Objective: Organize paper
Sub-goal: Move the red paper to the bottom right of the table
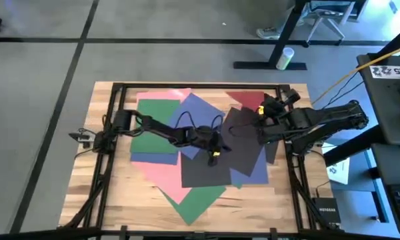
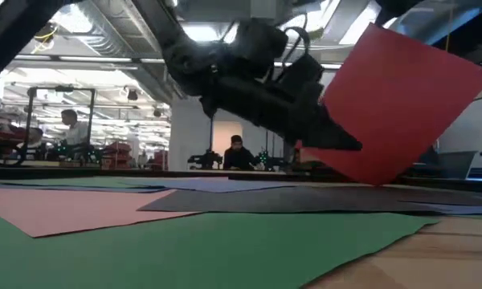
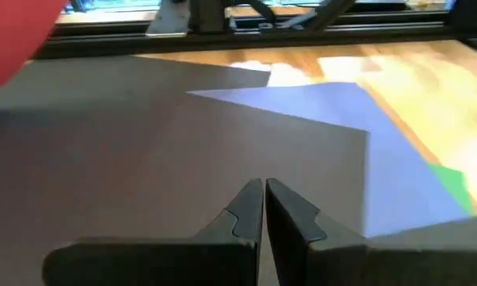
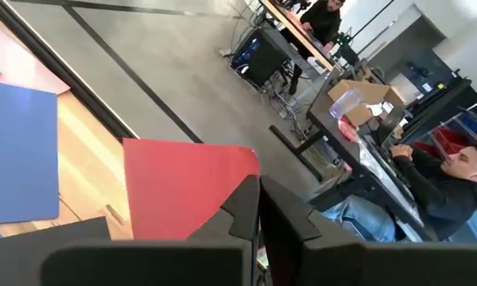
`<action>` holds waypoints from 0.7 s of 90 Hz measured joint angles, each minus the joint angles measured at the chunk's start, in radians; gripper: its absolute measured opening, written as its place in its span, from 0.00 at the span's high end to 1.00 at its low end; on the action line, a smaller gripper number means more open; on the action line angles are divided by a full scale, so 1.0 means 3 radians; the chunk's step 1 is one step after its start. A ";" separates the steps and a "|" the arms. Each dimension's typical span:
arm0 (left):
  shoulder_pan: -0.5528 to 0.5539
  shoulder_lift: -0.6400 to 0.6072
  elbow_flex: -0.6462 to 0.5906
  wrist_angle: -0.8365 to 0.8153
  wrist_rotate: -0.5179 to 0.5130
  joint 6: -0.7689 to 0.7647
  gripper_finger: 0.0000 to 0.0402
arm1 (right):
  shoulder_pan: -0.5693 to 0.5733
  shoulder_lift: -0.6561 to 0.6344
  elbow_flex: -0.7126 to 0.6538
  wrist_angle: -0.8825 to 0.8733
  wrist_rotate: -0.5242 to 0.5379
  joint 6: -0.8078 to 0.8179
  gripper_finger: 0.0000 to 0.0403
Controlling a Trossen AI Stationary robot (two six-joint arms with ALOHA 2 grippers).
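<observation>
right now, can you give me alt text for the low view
A dark gripper holds a red paper sheet tilted up off the table. Below it, green, pink and black sheets lie flat and overlapping, with people at desks far behind.

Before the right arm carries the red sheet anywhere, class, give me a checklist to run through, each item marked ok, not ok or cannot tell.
1. Right gripper shut on the red sheet: ok, fingers pinch its edge.
2. Red sheet lifted off the pile: ok in the low view, it hangs tilted above the black sheet.
3. Only one sheet held: cannot tell.
4. Left gripper out of the way: not ok, it is shut, low over the black sheet at the pile's centre.
5. Sheets on the table already sorted: not ok, the pink, green and blue sheets lie overlapped at angles.
</observation>
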 joint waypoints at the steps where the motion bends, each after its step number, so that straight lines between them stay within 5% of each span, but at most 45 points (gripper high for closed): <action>1: 0.0005 0.0007 0.0002 -0.0005 0.0000 0.0001 1.00 | 0.0000 -0.0001 0.0000 0.0001 0.0000 0.0000 1.00; 63: 0.0355 0.0269 0.0317 -0.0519 0.0067 0.0431 1.00 | 0.0002 -0.0022 0.0001 0.0018 0.0070 -0.0004 1.00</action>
